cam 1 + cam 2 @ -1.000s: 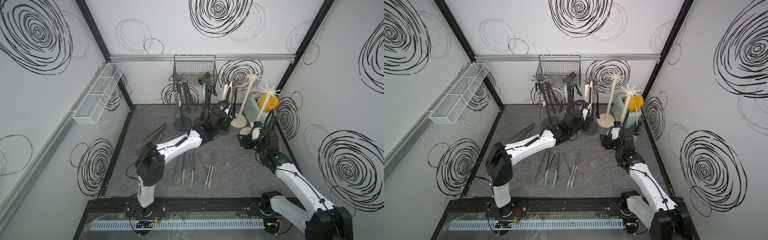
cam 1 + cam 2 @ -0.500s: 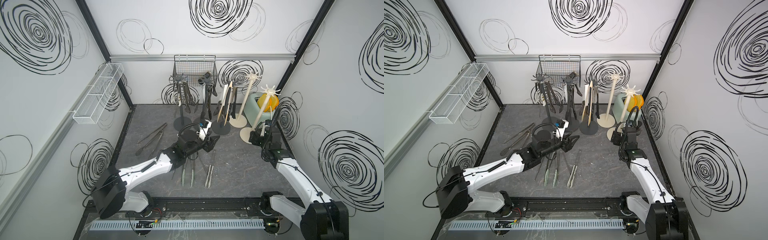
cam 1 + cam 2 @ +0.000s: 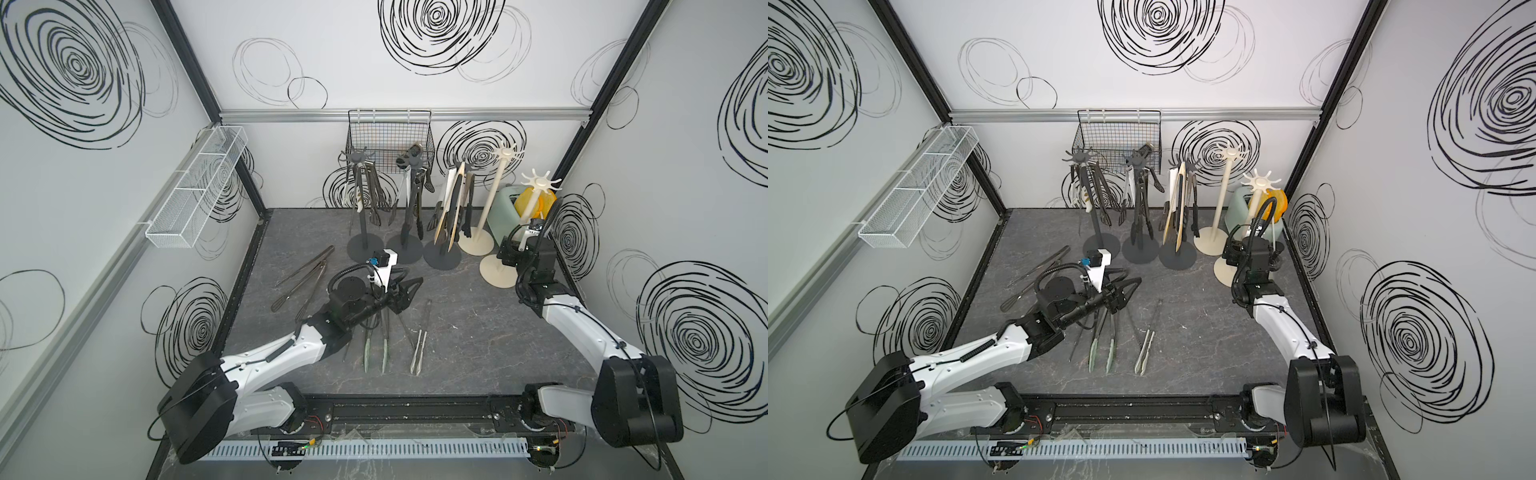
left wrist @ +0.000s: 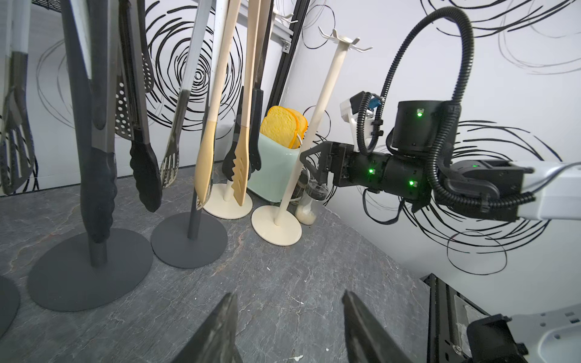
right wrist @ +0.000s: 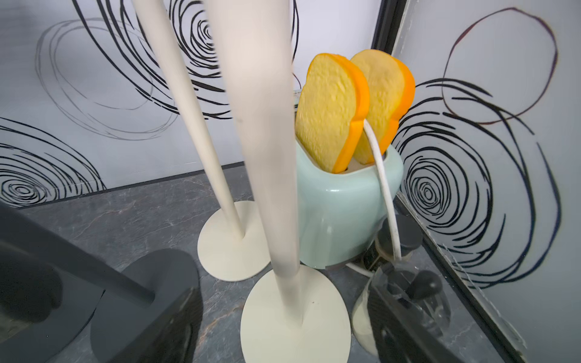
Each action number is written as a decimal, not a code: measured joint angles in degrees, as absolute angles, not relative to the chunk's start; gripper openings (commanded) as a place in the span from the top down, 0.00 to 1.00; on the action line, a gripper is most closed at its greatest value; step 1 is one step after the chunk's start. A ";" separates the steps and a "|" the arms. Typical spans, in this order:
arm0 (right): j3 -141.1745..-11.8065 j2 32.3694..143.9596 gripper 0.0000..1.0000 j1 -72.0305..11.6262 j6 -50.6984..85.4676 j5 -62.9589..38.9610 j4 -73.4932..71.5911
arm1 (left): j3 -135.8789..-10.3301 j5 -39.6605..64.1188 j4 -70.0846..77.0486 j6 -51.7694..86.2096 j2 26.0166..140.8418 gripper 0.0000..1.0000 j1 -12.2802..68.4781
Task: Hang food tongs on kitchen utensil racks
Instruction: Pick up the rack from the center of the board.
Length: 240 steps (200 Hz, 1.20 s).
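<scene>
**Loose tongs lie under my left gripper; right moves in at the empty rack**

My left gripper [image 3: 413, 286] hangs over the middle of the table, pointing far and right. The left wrist view shows its jaws partly spread with only bare table between them. My right gripper [image 4: 309, 163] is at the right side, jaws wide and empty. It is moving just beside the pole of the near cream rack [image 3: 528, 212], and the right wrist view shows that pole just ahead of the fingers, with no grip on it.

The three grey racks [image 3: 360, 216] at the far side already carry hung tongs. Both cream racks are bare.

The relation that matters is this: the green-tipped tongs [image 3: 385, 349] lie flat below and nearer than my left gripper. Their long axis runs near to far, tips toward the near edge, and the far end is hidden under my wrist. The cream-tipped tongs [image 3: 419, 349] lie just to their right on the same axis. More steel tongs [image 3: 309, 268] lie at the far left.

My left arm is clearly the nearer one. I judge it must pull back toward me and drop, with its jaws set across the tongs' length.
</scene>
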State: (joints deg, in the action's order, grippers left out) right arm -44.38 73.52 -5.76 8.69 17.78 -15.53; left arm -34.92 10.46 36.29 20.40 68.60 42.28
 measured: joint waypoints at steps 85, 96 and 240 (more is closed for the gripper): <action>-50.43 81.52 0.23 -2.94 7.27 17.47 -20.64 | -32.32 11.51 37.71 20.58 66.04 0.43 40.58; -50.65 82.35 0.26 -2.79 7.22 16.84 -21.28 | -32.16 11.51 37.60 20.58 65.89 0.43 40.36; -50.63 82.04 1.00 -1.76 7.27 11.55 -19.94 | -29.93 10.39 35.90 20.58 62.85 0.44 40.05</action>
State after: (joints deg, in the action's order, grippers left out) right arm -50.63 82.04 -1.76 7.27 11.55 -19.94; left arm -29.93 10.39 35.90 20.58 62.85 40.05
